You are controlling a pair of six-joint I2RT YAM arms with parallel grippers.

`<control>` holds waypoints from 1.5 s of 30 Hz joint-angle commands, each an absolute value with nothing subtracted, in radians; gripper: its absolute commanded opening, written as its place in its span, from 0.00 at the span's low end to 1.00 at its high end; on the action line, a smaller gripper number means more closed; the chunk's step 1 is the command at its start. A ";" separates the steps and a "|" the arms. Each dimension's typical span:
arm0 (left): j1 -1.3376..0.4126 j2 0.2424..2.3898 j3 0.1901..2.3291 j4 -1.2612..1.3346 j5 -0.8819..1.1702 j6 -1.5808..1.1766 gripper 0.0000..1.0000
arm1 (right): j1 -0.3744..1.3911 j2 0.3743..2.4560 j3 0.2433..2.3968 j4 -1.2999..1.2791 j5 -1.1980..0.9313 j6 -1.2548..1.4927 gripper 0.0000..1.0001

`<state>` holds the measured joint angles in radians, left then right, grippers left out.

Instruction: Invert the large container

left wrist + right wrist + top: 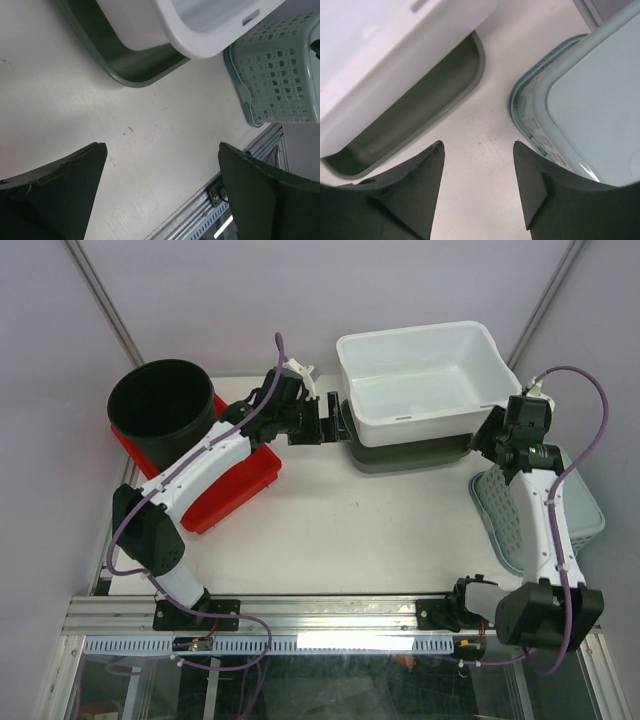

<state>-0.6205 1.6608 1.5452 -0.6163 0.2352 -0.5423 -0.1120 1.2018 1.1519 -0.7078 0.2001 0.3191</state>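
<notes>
The left claw (336,420) is wide apart with nothing in it, and it sits just beside the left end of the big white container (415,390). The right claw (490,436) is partly apart, also with nothing between its fingers, and it sits near the right end of the container. The container is a smooth white tub with rounded corners, a thick rim, and a small slot in the rim on its long near side. It is at the back of the surface (370,530), sitting in a dark green-grey tray (410,457) that peeks out from under it. The surface is flat and white with a few tiny marks. A shiny metal rail (330,612) runs along the near edge. The walls behind are pale grey-purple, with metal poles going up at the corners. On the left a black round bucket (160,405) stands on a red tray (240,485). On the right is a pale green basket (588,515) full of little holes. The container's open mouth points up. Its long side runs left to right across the surface, with the right end a little farther back.
</notes>
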 commanded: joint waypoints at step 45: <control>-0.818 2.286 2.356 -0.541 0.287 0.127 0.91 | -0.086 0.811 1.159 -0.819 0.184 0.525 0.95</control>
